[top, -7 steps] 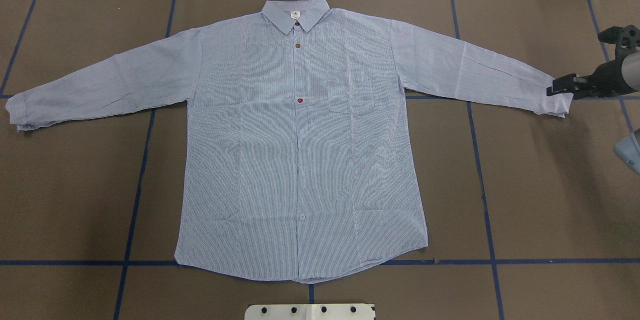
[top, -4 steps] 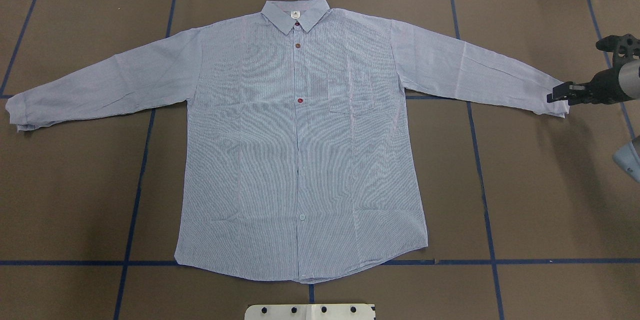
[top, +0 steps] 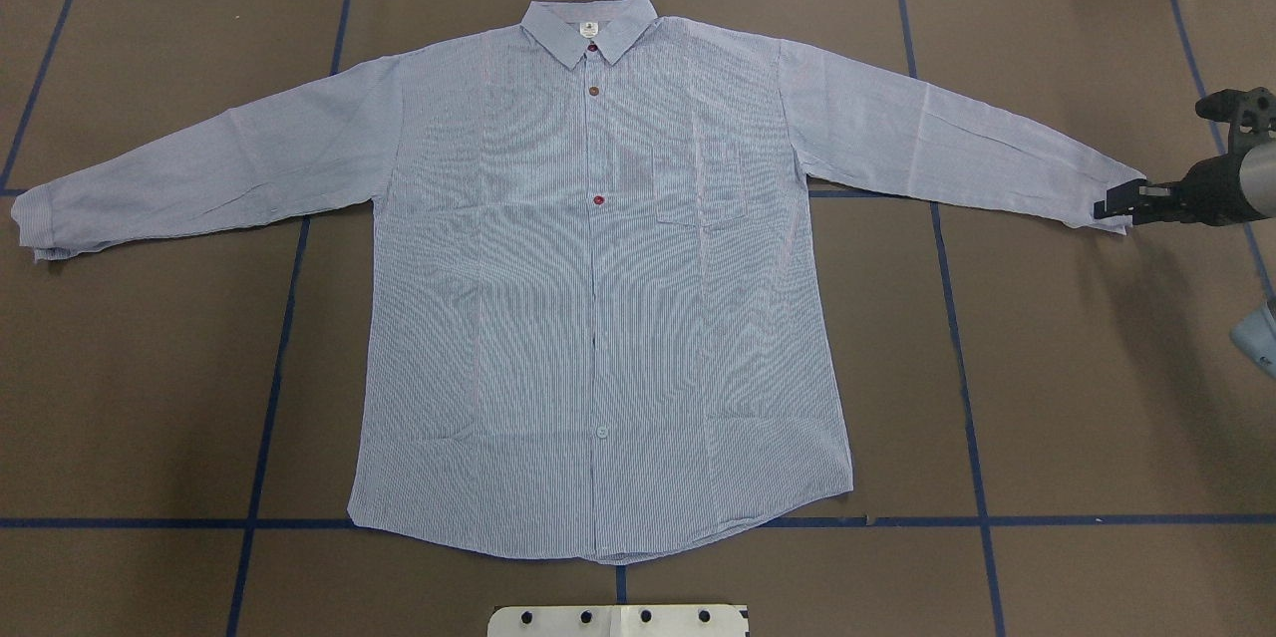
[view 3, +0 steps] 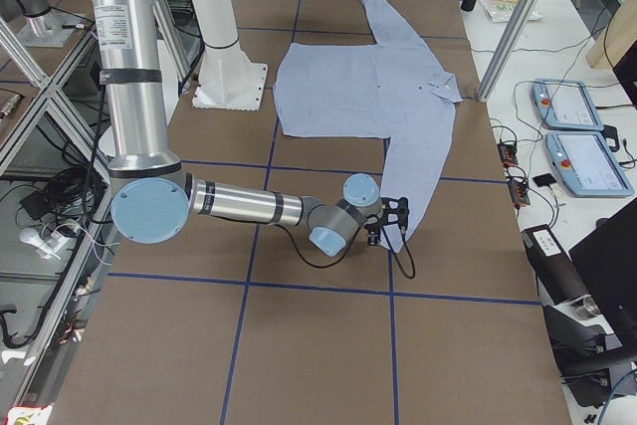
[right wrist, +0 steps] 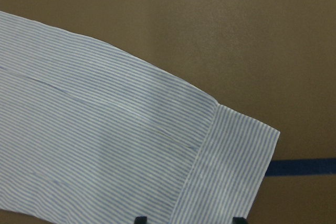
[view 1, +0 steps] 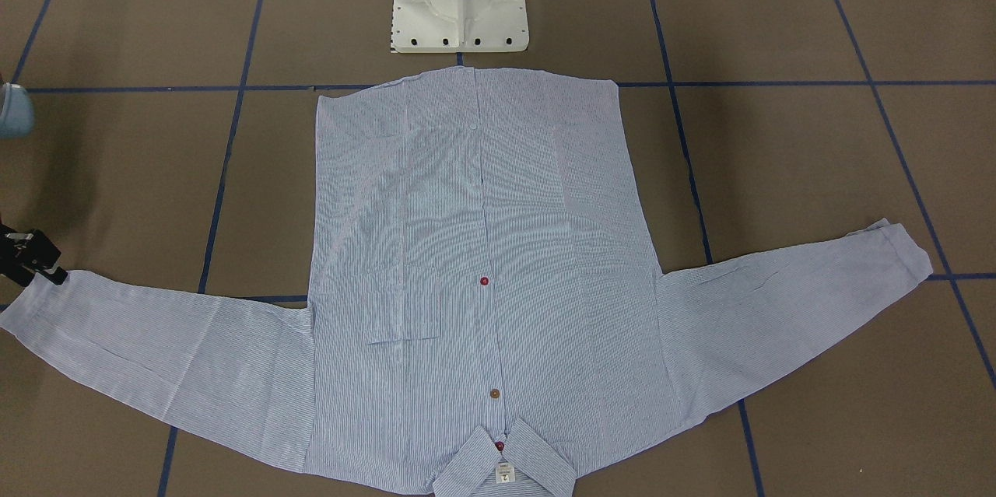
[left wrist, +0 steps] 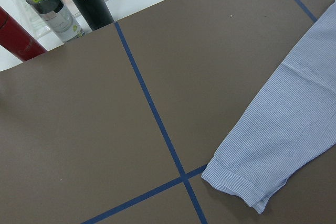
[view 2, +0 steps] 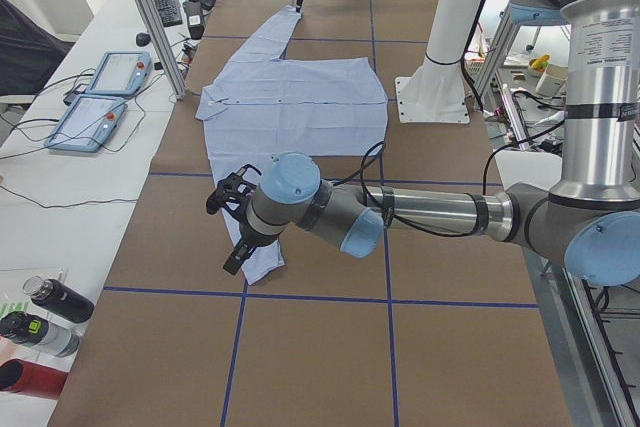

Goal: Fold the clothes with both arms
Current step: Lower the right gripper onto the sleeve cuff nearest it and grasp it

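The light blue striped shirt [top: 598,298] lies flat and face up on the brown table, collar [top: 588,27] at the far edge, both sleeves spread out. My right gripper [top: 1116,201] is at the right cuff [top: 1107,188]. In the right wrist view [right wrist: 189,220] it is open, and its fingertips [right wrist: 140,219] stand either side of the cuff's end [right wrist: 231,166]. It also shows in the front-facing view [view 1: 39,260]. My left gripper [view 2: 236,247] hovers over the left cuff [view 2: 262,262]. It shows only in the exterior left view, so I cannot tell whether it is open. The left wrist view shows that cuff [left wrist: 236,182].
The white pedestal base [top: 618,620] stands at the near edge by the shirt's hem. Bottles [left wrist: 47,9] stand off the table's left end. Two teach pendants [view 2: 100,97] lie on the far side bench. Blue tape lines [top: 279,338] cross the table.
My right gripper has slid a little toward the robot's side along the right cuff's end. The shirt has not moved.
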`<action>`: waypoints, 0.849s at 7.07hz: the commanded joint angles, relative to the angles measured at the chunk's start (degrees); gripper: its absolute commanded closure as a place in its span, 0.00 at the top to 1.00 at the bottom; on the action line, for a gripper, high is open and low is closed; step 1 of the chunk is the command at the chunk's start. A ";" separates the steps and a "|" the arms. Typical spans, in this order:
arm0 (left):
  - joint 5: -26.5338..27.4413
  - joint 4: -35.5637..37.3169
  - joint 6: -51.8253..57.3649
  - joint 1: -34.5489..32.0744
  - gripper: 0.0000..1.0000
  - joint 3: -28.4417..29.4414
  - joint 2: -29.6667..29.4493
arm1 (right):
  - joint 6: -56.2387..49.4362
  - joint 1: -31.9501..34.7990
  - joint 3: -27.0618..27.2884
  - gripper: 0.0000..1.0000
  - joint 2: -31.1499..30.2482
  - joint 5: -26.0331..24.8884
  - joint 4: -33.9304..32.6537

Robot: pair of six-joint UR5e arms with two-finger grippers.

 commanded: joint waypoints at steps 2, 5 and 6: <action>0.00 0.00 0.00 0.00 1.00 -0.02 0.09 | 0.10 -0.63 -0.02 0.32 -0.15 -0.89 0.12; 0.00 0.00 0.09 0.00 1.00 -0.02 0.09 | -0.26 -0.55 1.99 0.00 -0.06 -0.19 -0.31; 0.00 0.00 0.00 0.00 1.00 -0.02 0.09 | -0.08 -0.55 3.92 0.00 0.64 -0.10 -1.71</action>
